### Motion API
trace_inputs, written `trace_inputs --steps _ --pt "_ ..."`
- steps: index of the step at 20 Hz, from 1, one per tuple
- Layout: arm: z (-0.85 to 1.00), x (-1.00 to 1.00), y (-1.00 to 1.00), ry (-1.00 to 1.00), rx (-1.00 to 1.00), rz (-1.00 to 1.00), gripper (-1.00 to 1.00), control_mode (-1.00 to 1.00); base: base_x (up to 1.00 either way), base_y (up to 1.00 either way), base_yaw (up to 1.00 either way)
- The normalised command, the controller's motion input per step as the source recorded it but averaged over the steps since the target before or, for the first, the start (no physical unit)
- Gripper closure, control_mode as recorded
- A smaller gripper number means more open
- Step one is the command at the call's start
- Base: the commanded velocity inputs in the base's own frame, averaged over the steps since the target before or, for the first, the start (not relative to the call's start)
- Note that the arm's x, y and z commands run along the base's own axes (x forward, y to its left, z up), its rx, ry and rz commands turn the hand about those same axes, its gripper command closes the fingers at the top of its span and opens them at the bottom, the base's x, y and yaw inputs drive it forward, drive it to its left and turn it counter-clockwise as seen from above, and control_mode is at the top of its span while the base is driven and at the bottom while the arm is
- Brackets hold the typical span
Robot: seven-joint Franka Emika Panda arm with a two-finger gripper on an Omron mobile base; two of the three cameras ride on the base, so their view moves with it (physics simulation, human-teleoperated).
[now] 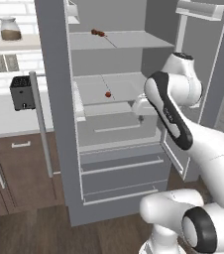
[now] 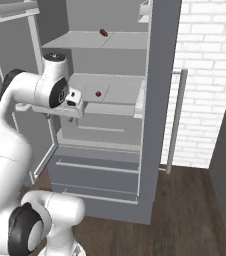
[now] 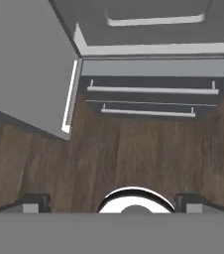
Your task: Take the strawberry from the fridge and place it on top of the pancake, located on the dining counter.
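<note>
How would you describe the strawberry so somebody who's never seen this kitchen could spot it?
Look inside the open grey fridge, on the middle shelf. The strawberry is the tiny bright-red round berry lying alone there, unlike the longer reddish-brown food on the shelf above.

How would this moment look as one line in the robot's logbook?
fridge: open | strawberry: middle shelf, untouched | gripper: open, empty, pointing floorward
</note>
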Motion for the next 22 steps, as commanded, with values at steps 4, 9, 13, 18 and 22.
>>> trace_inputs --steps 4,9,13,18,22 --pt "0.0 -0.76 -0.15 -0.08 -0.01 -0.04 -1.0 -1.0 0.0 0.0 0.0" --pt "-0.16 -0.44 0.0 0.01 -0.11 -0.19 -1.0 -1.0 0.0 0.0 0.0" --pt "-0.31 -0.03 -0.03 0.0 -0.08 -0.11 -1.0 -1.0 0.0 0.0 0.0" --pt "-0.26 -0.06 -0.03 -0.02 0.0 0.0 -1.0 -1.0 0.0 0.0 0.0" --pt "-0.09 -0.48 -0.08 -0.04 -0.04 0.0 -1.0 -1.0 0.0 0.0 0.0"
